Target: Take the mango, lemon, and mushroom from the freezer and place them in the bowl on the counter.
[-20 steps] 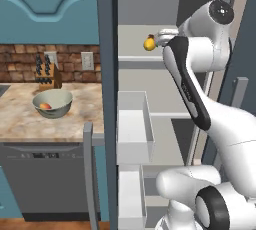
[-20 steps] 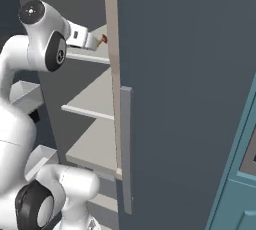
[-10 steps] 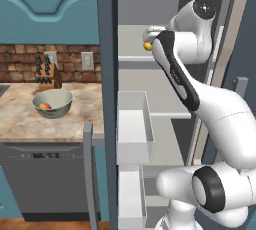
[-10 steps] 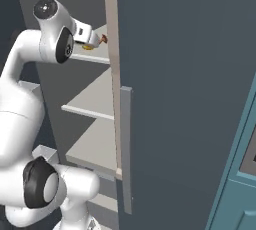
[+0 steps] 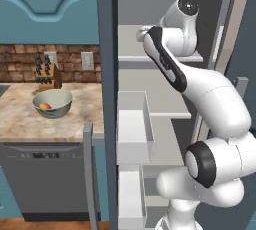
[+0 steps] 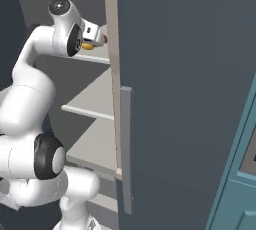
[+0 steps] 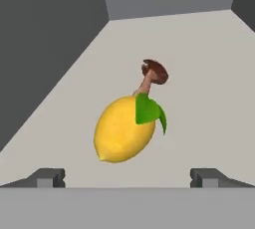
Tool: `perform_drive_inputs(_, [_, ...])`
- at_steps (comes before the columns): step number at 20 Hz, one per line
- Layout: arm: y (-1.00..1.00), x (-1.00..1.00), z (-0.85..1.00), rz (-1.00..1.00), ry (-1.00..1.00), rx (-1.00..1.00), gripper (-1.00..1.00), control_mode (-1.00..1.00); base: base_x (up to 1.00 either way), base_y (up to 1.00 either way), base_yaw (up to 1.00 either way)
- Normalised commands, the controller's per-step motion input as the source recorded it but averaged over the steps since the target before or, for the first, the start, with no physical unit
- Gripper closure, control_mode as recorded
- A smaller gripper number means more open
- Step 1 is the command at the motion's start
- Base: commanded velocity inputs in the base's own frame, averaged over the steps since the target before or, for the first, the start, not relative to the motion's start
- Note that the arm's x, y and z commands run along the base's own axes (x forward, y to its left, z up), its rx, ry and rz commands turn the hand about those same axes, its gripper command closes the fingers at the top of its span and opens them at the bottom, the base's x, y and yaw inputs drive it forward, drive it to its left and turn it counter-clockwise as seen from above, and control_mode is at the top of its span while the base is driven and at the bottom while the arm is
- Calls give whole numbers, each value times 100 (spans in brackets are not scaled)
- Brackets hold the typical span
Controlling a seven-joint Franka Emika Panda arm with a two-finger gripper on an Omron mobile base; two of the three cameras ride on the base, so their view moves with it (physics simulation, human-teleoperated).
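The hand (image 7: 127,177) is spread wide, its two dark fingertips (image 7: 47,177) standing well apart with nothing between them. Just ahead of it the lemon (image 7: 122,131) lies on a pale upper shelf (image 7: 199,73) inside the freezer (image 5: 107,49), a green leaf at its far end. The mushroom (image 7: 154,73) sits just behind the lemon, its brown cap showing above the leaf; whether the two touch cannot be told. In the right base view the hand (image 6: 100,38) reaches in over that shelf, with a bit of yellow showing below it. To the left of the open freezer, on the worktop (image 5: 20,119), the bowl (image 5: 52,103) holds the mango (image 5: 45,106). A knife block (image 5: 46,75) stands behind the bowl against the brick wall.
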Motion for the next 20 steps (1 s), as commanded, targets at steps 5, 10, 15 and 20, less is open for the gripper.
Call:
perform_drive_inputs(5, [6,61,-23,0,1,0,-100,-100,0,0,0])
perform_drive_inputs(10, [12,48,-25,0,1,0,100,-100,0,0,0])
perform_drive_inputs(15, [6,13,-7,0,1,0,100,-100,0,0,0])
perform_drive_inputs(20, [0,-9,0,0,-4,0,100,-100,0,0,0])
